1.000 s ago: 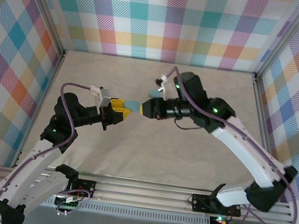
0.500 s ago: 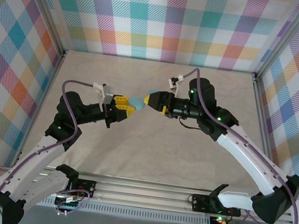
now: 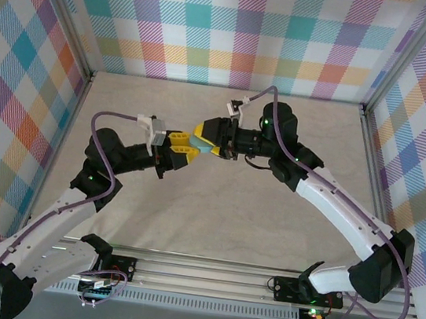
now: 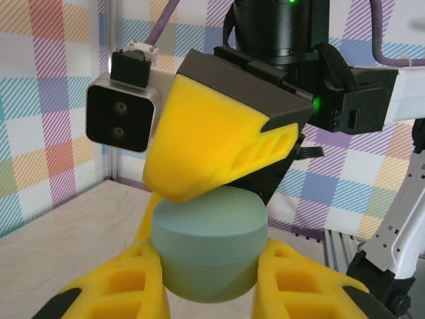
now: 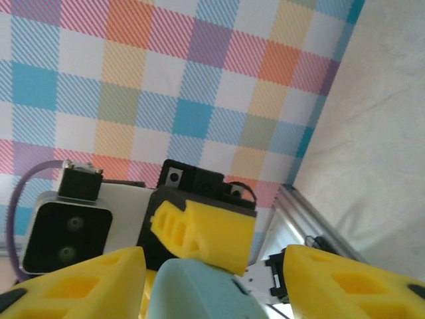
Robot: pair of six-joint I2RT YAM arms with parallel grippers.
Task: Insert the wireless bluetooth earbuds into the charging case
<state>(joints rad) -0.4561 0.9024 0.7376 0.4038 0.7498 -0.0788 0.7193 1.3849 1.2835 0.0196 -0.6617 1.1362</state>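
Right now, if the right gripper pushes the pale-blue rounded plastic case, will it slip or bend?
Probably stiff: the pale-blue rounded plastic case shows no dent clamped by the left gripper. Its smooth, curved sides look likely to slip or twist.

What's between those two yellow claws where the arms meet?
A light-blue charging case, held by the left gripper, the right gripper at its top; clearest in left wrist view.
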